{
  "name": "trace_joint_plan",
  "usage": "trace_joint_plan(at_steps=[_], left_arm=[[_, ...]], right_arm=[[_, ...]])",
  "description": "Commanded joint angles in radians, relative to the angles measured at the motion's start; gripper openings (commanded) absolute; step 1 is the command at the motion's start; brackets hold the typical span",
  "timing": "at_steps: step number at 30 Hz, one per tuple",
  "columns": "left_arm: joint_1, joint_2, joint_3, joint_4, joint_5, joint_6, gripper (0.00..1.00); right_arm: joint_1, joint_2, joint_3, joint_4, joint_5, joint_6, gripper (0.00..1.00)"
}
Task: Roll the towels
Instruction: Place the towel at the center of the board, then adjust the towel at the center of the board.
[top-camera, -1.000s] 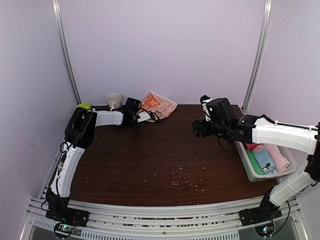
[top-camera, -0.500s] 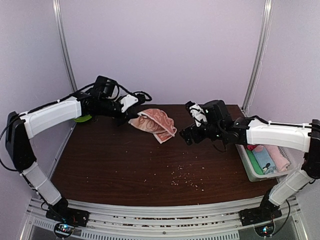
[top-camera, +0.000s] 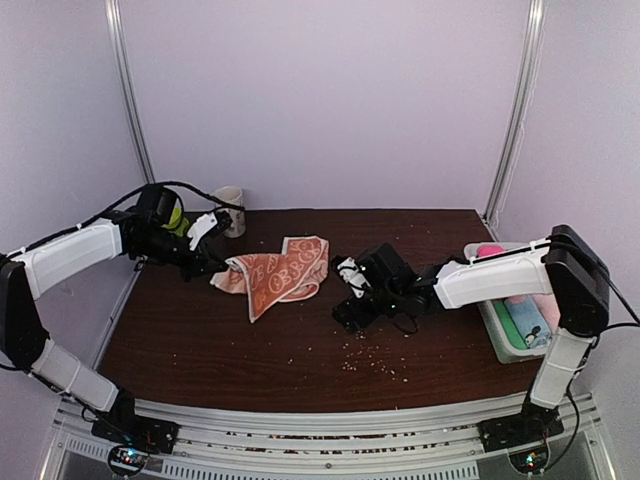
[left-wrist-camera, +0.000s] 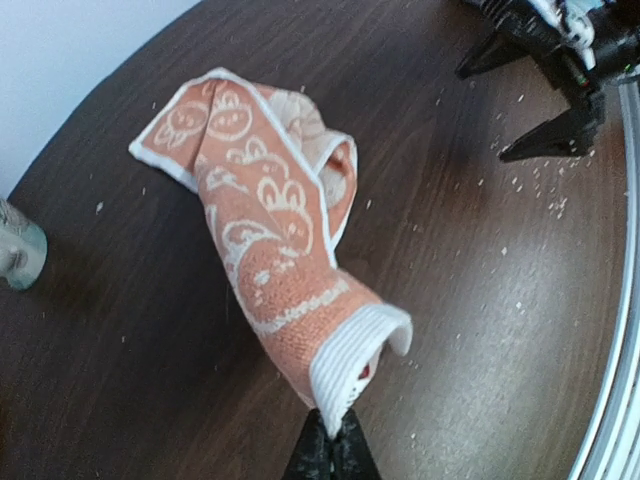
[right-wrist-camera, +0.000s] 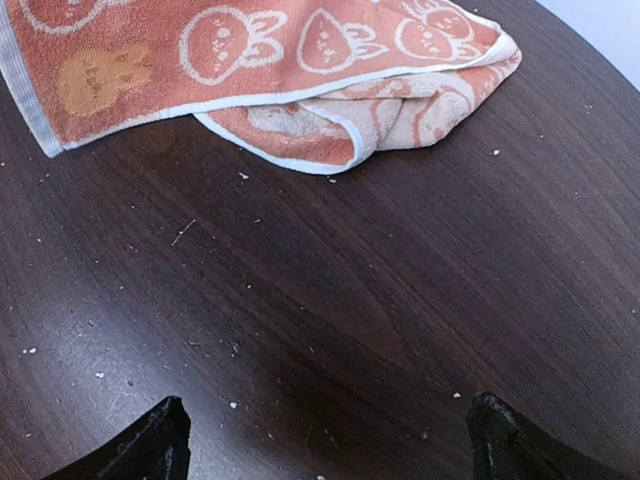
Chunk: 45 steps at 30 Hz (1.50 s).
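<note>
The orange-peach towel with white bunny faces (top-camera: 282, 272) lies crumpled and partly folded on the dark table, left of the middle. My left gripper (top-camera: 212, 266) is shut on the towel's white-edged corner, seen in the left wrist view (left-wrist-camera: 332, 440), where the towel (left-wrist-camera: 262, 225) stretches away from the jaws. My right gripper (top-camera: 348, 296) is open and empty, low over the table just right of the towel. In the right wrist view (right-wrist-camera: 330, 445) the towel (right-wrist-camera: 260, 60) lies ahead of it, apart. A hot pink cloth (top-camera: 489, 251) shows at the far end of the tray.
A white tray (top-camera: 487, 318) at the right edge holds a pale pink roll (top-camera: 548, 305) and a light blue and green roll (top-camera: 524, 326). A cup (top-camera: 230, 198) and a green object (top-camera: 176, 215) sit at the back left. Crumbs (top-camera: 368, 354) dot the table's front.
My left gripper has dragged the bunny towel from the back of the table forward and to the left. My right arm has dropped low and moved left toward the towel.
</note>
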Motion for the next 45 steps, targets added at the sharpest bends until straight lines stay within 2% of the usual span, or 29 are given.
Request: trace_joint_plan(at_steps=[1,2,6,10,12,14,15,18,23,26,33,45], left_arm=[[-0.002,-0.029,-0.090,0.027,-0.244,-0.010,0.01],[0.000,-0.034,-0.105,0.039,-0.304,-0.011,0.07],[0.010,-0.082,-0.153,0.107,-0.465,-0.020,0.48],[0.011,-0.106,-0.182,0.169,-0.537,0.010,0.71],[0.010,-0.116,-0.195,0.174,-0.504,0.052,0.82],[0.007,-0.143,-0.219,0.179,-0.414,0.113,0.96],[0.001,-0.159,-0.231,0.181,-0.359,0.147,0.98],[-0.064,-0.205,-0.272,0.193,-0.312,0.243,0.98],[-0.234,-0.244,-0.354,0.222,-0.389,0.377,0.98],[-0.296,-0.232,-0.391,0.248,-0.433,0.454,0.98],[-0.335,-0.150,-0.403,0.295,-0.539,0.587,0.92],[-0.375,-0.006,-0.530,0.635,-0.722,0.717,0.74]], right_arm=[[0.025,0.047,0.063,0.008,0.058,0.038,0.97],[0.026,0.044,0.060,0.017,0.059,0.046,0.97],[0.026,-0.002,0.036,0.035,0.076,0.061,0.97],[0.027,-0.072,-0.014,0.049,0.091,0.068,0.98],[0.027,-0.109,-0.044,0.054,0.100,0.073,0.98],[0.026,-0.147,-0.072,0.053,0.107,0.076,0.98],[0.027,-0.168,-0.086,0.054,0.110,0.077,0.98],[0.027,-0.227,-0.127,0.062,0.122,0.085,0.99],[0.027,-0.317,-0.174,0.071,0.124,0.102,0.99],[0.027,-0.354,-0.193,0.080,0.114,0.116,0.99],[0.027,-0.404,-0.224,0.099,0.089,0.147,0.99],[0.032,-0.431,-0.247,0.127,0.067,0.164,0.99]])
